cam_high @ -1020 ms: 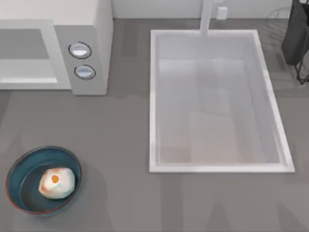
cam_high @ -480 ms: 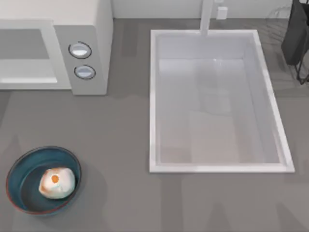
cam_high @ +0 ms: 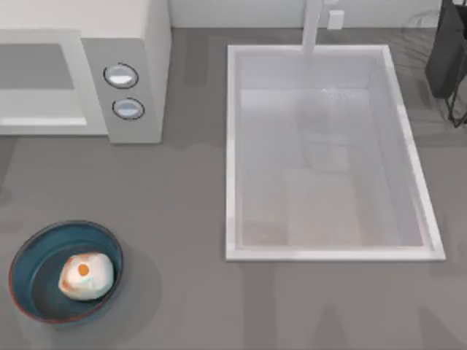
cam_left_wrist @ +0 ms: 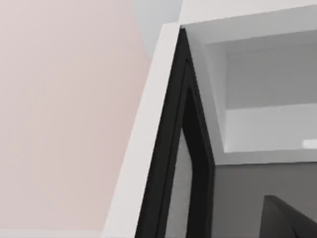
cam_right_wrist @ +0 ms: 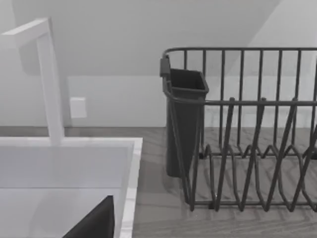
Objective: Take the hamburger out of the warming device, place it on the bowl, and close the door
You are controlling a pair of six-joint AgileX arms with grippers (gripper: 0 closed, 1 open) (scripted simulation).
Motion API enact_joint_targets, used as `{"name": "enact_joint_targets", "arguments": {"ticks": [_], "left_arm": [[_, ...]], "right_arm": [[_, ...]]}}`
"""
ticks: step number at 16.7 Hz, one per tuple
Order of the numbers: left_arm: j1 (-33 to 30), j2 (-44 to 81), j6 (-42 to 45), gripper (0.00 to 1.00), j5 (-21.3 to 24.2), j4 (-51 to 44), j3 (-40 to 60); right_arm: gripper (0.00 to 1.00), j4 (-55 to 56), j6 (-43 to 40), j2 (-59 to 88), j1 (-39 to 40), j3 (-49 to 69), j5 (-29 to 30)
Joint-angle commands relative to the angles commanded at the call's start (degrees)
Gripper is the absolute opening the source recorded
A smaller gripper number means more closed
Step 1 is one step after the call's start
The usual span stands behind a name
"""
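hamburger [cam_high: 86, 275] sits in the bowl [cam_high: 29, 255], right of the bowl's centre, orange spot up. the bowl is on the bench [cam_high: 182, 219] at its near left corner, well apart from everything else.

warming device [cam_high: 157, 65] at the far left of the bench, grey front panel facing the near side, two knobs [cam_high: 121, 76] stacked one behind the other on that panel. the cavity [cam_high: 36, 87] to the left of the knobs looks open from above, pale floor showing inside.

left wrist view: close on the door [cam_left_wrist: 143, 148], white outer frame with a dark inner edge, standing at an angle to the white appliance body; the cavity mouth [cam_left_wrist: 267, 99] shows beyond it, so the door is ajar, not shut. a dark wedge at the lower edge of this view cannot be identified. left jaws: cannot tell whether spread or pressed together.

sink [cam_high: 328, 251] takes up the middle and right of the bench, white rim, faucet [cam_high: 314, 25] at its far edge. dark dish rack [cam_high: 449, 58] at the far right corner.

right wrist view: the faucet [cam_right_wrist: 49, 79] and sink rim [cam_right_wrist: 131, 178], and beside them the rack [cam_right_wrist: 247, 129] with its dark cup holder [cam_right_wrist: 185, 124]. a dark shape sits at the lower edge over the sink. right jaws: cannot tell.
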Motion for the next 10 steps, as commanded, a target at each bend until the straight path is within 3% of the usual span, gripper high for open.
{"name": "enact_joint_targets", "arguments": {"ticks": [5,10], "left_arm": [[13.97,29.22,15.20,0.00,7.31,-12.73,21.59],[21.33,53.03,25.52,0.00,12.74,-23.66,39.16]], "right_arm": [[1.00,0.00,0.00,0.00,0.00,0.00,0.00],[1.00,0.00,0.00,0.00,0.00,0.00,0.00]]}}
